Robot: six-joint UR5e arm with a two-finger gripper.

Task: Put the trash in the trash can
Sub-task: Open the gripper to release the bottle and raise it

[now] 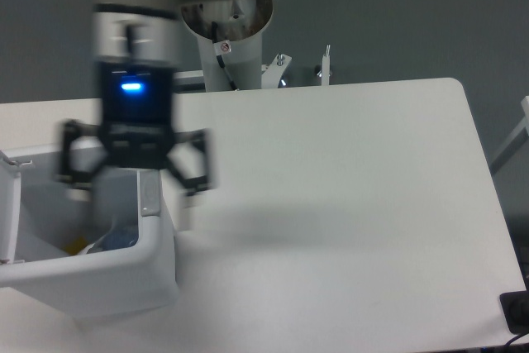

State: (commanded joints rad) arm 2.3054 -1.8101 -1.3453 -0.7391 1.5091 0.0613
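Note:
The trash can (124, 274), a white boxy bin with a grey latch panel (150, 197) on its rim, stands at the table's front left with its lid open to the left. Inside it, a clear crushed bottle (116, 240) with a bluish tint shows near the right wall. My gripper (132, 183) hangs blurred above the can's right rim, fingers spread wide and open, with nothing between them. No white wrapper shows in this view.
The white table (331, 196) stretches to the right of the can. The arm's white base column (227, 55) and metal brackets stand behind the table's back edge. A black object (517, 312) sits at the front right corner.

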